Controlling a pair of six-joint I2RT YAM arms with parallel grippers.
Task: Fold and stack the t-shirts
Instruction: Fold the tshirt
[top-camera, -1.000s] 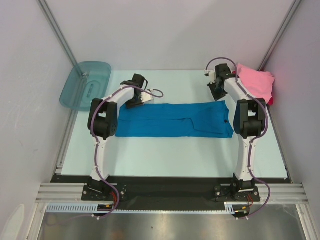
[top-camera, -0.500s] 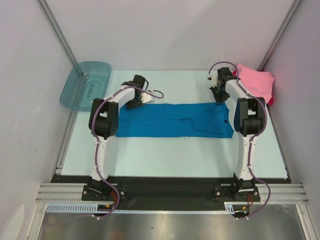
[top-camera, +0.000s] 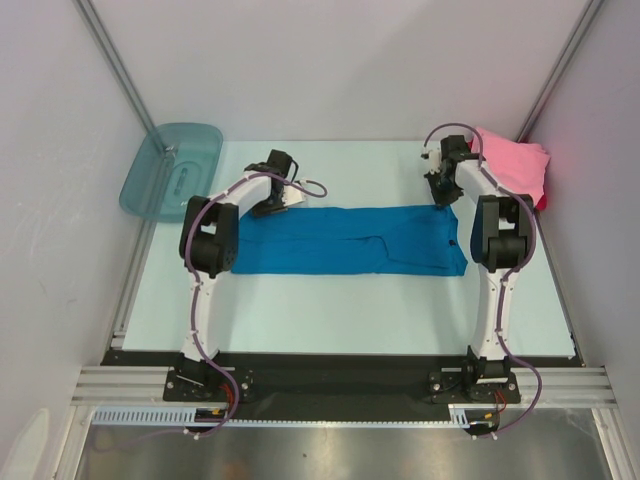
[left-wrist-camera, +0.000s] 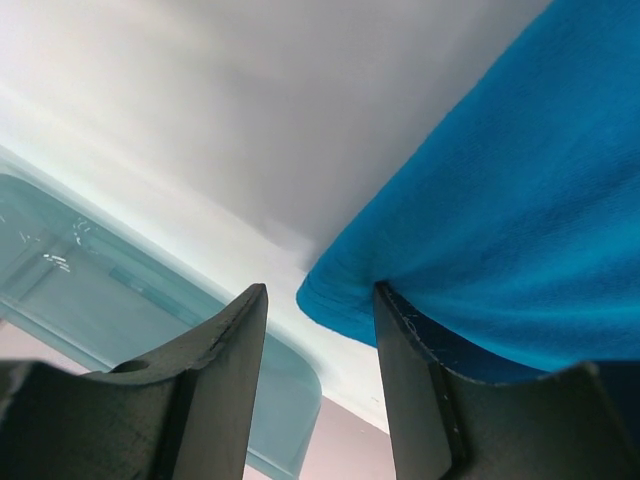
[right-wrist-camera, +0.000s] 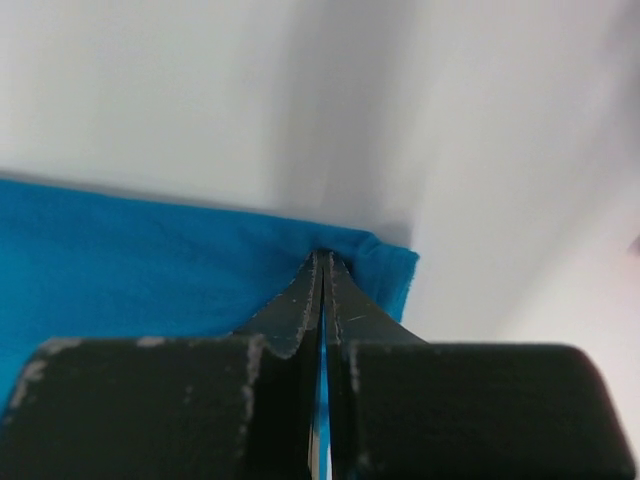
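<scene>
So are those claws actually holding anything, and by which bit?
The right claw is pinched shut on the blue t-shirt at its far right corner. The left claw stands open at the far left corner, gripping nothing.

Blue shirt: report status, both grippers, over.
Right gripper shut on blue shirt, far right corner. Left gripper open, far left corner between its jaws. Pink shirt and tub off to the sides.

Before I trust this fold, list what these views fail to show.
- Top view: what lies under the pink shirt; the shirt covers it.
- Top view: fingertips of the left gripper, under its own wrist.
- Left wrist: most of the blue shirt, cut by the frame.
- Right wrist: how much cloth the right gripper pinches; fingers cover it.
</scene>
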